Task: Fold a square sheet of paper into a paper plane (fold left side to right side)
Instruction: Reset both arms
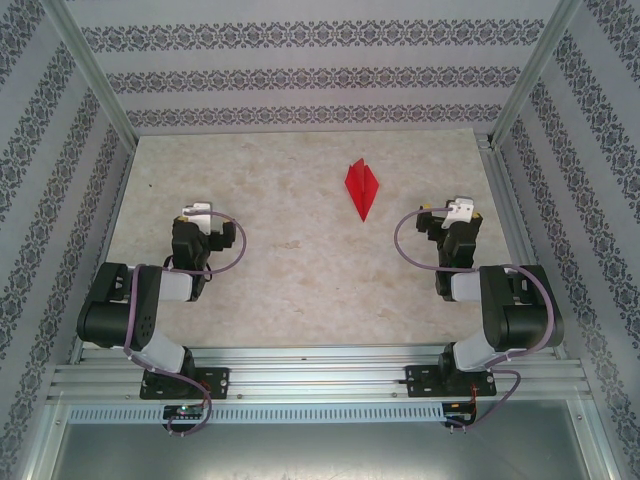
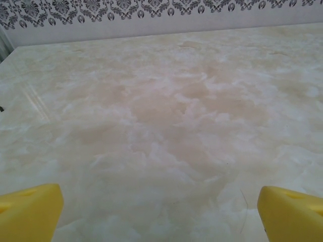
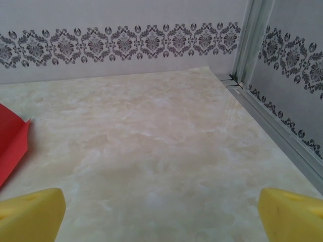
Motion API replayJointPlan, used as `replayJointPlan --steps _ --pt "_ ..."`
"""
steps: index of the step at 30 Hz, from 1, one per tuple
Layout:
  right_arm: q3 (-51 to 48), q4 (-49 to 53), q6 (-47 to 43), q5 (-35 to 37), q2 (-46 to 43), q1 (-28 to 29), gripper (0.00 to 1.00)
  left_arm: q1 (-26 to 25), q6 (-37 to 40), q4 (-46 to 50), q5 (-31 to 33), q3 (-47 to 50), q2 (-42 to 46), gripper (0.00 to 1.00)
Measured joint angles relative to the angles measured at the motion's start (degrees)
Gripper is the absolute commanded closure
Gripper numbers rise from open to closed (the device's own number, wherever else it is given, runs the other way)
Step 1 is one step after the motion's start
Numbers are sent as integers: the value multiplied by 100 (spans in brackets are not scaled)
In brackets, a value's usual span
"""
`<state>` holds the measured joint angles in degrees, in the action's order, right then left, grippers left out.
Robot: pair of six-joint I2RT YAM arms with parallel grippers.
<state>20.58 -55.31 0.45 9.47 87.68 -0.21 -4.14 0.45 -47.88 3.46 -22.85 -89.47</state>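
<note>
Left fingers (image 2: pixel 30 214): two yellow pads set wide apart at the bottom corners of the left wrist view, nothing between them, bare desk (image 2: pixel 166 126) ahead. Right fingers (image 3: pixel 31 214): yellow pads, likewise spread wide and holding nothing, with a red edge of the paper plane (image 3: pixel 11 146) lying just to their left. Paper plane (image 1: pixel 362 186): bright red, a slim dart with a centre crease, lying on the desk (image 1: pixel 270 280) a little right of centre. It is farther out than both sets of fingers, nearer the right arm than the left, and touched by neither; its narrow tip points toward the near edge. Step in hand, as judged: the folding looks finished, the left-to-right fold apparently made, since the sheet reads as a closed dart and not a square. Both arms sit folded near their bases by the metal rail (image 1: pixel 320 375). Next move, as judged: little is called for; if the crease needs sharpening, the right fingers are the nearer and would need to reach left and far, then press lightly so the thin paper does not skid. Surroundings: pale marbled desk surface; patterned wall panels (image 1: pixel 300 75) with grey ornamental bands; aluminium corner post (image 3: pixel 255 40). Brands, labels, writing: none legible anywhere; the wall bands are ornament only.
</note>
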Motion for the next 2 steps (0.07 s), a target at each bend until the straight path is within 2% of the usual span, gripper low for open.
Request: replayJointPlan --steps 2 --pt "0 0 0 -20 0 0 2 0 20 7 -24 -4 0 0"
